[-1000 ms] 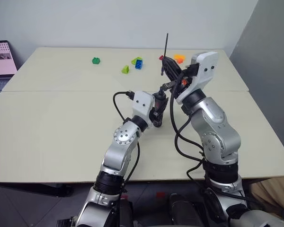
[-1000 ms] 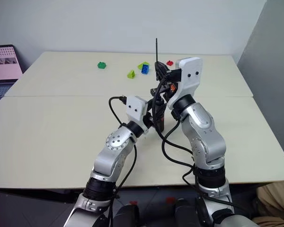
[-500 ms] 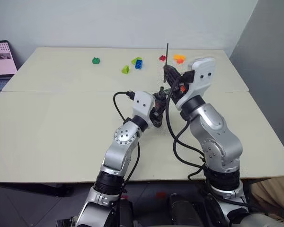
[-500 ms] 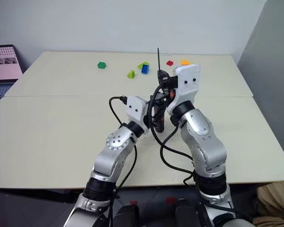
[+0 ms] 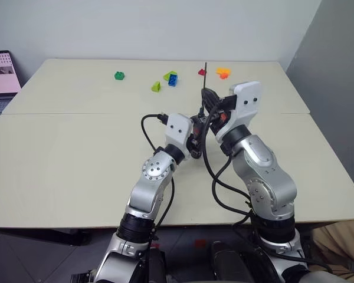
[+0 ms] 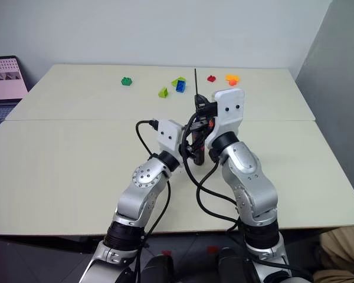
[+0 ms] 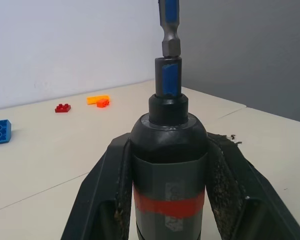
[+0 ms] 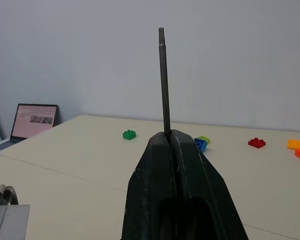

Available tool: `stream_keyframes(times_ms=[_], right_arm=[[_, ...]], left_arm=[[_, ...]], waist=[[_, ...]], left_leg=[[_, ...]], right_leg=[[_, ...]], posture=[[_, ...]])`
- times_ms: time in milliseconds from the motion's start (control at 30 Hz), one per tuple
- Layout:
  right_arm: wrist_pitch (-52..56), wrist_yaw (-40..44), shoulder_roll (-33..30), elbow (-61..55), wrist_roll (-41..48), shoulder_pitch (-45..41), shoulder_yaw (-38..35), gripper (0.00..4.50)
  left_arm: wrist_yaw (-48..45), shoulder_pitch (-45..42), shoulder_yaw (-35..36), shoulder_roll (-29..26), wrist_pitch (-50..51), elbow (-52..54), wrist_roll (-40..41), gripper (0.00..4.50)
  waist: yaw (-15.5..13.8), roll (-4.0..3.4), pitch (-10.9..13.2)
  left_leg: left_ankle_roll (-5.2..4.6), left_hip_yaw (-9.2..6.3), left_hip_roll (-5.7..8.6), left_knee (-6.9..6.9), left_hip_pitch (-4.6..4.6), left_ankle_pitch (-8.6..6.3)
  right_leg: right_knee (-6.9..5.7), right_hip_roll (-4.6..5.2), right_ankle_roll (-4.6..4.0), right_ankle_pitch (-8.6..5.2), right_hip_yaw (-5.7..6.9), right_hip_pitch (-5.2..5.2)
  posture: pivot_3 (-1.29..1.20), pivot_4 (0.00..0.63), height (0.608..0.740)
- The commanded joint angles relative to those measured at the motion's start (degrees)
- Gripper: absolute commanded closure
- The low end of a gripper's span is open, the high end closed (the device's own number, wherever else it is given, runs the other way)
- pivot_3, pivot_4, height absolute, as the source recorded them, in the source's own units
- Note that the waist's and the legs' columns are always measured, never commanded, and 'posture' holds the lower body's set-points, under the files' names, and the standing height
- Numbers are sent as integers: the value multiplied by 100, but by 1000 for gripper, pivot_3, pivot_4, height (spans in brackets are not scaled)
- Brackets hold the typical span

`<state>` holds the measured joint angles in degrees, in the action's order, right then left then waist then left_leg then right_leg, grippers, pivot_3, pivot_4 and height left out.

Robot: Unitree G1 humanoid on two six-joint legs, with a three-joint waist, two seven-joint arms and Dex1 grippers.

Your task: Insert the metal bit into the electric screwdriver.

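Observation:
My left gripper (image 7: pixel 168 144) is shut on the electric screwdriver (image 7: pixel 168 175), a black body with a red band, held upright over the middle of the table (image 5: pixel 71 147). Directly above it, my right gripper (image 8: pixel 170 137) is shut on the metal bit (image 8: pixel 163 80), a thin grey rod rising from its fingertips. In the head views the bit (image 5: pixel 205 72) stands vertical above the right gripper (image 5: pixel 209 99) and the screwdriver (image 5: pixel 198 137). In the left wrist view the bit's hex lower end (image 7: pixel 171 47) sits at the top of the screwdriver's blue-banded socket (image 7: pixel 167 82). How deep it sits I cannot tell.
Toy bricks lie along the far side of the table: green (image 5: pixel 119 75), lime (image 5: pixel 156 86), blue and lime (image 5: pixel 171 77), red (image 5: pixel 202 72), orange (image 5: pixel 223 73). A laptop (image 5: pixel 1 73) stands at the far left. A grey partition (image 5: pixel 336 71) borders the right.
My right gripper has come down with the bit, bringing it closer to the screwdriver. The left gripper and the screwdriver have stayed put.

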<state>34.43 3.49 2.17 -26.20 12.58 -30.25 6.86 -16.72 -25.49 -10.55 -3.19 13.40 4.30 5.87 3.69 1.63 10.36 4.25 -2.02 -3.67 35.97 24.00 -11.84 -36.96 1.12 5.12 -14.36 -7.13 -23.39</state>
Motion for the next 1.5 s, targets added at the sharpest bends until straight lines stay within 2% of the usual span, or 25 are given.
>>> stream_keyframes(times_ms=[33, 567, 1500], right_arm=[[-203, 1, 90, -264, 42, -20, -5, 4500], [-575, 93, 155, -77, 14, 235, 46, 4500], [-1160, 136, 175, 329, -147, 173, 52, 4500]], left_arm=[[60, -26, 53, -54, -18, 211, -109, 2848], [38, -54, 54, -79, -6, 198, -92, 2848], [13, -53, 72, -149, 10, 203, -84, 2848]], waist=[[0, 0, 0], [14, 0, 0], [59, 0, 0]], left_leg=[[0, 0, 0, 0, 0, 0], [0, 0, 0, -3, 0, 0], [0, 0, 0, -8, 4, 0]], right_leg=[[0, 0, 0, 0, 0, 0], [2, 0, -1, -1, -1, -4], [4, 0, -2, -1, -1, -10]], posture=[[0, 150, 740], [0, 150, 740], [0, 150, 740]])
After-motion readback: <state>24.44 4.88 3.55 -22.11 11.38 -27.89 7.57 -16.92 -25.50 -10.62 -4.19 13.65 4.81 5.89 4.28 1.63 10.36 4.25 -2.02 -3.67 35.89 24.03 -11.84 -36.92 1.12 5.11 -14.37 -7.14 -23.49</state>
